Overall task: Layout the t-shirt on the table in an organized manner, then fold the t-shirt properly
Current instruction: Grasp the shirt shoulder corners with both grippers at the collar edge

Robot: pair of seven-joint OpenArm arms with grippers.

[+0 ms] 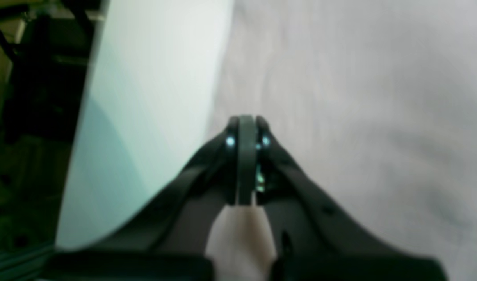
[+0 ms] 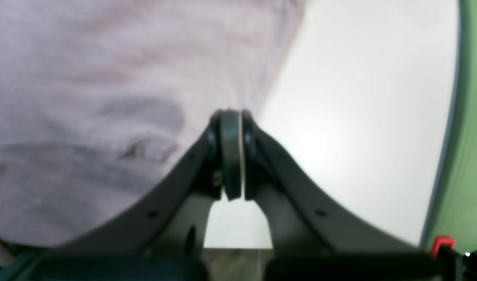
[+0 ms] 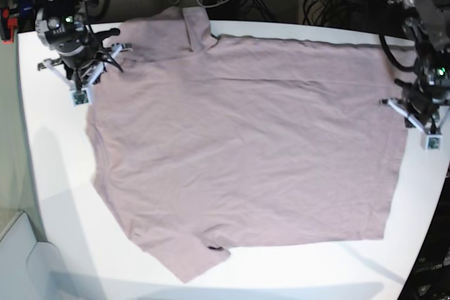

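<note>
The t-shirt (image 3: 242, 145) lay long axis between both claws, left claw (image 1: 246, 128) and right claw (image 2: 230, 117) each shut and empty above opposite edges.

White glossy table (image 3: 49, 194) with rounded edges, filling most of the base view. Directly on it, one mauve t-shirt (image 3: 246, 138), spread flat and lightly wrinkled, covering the middle and far part of the top. One sleeve near the front edge, the other at the far edge. Bare white strips along the left side and the near side; narrow bare strip on the right.
</note>
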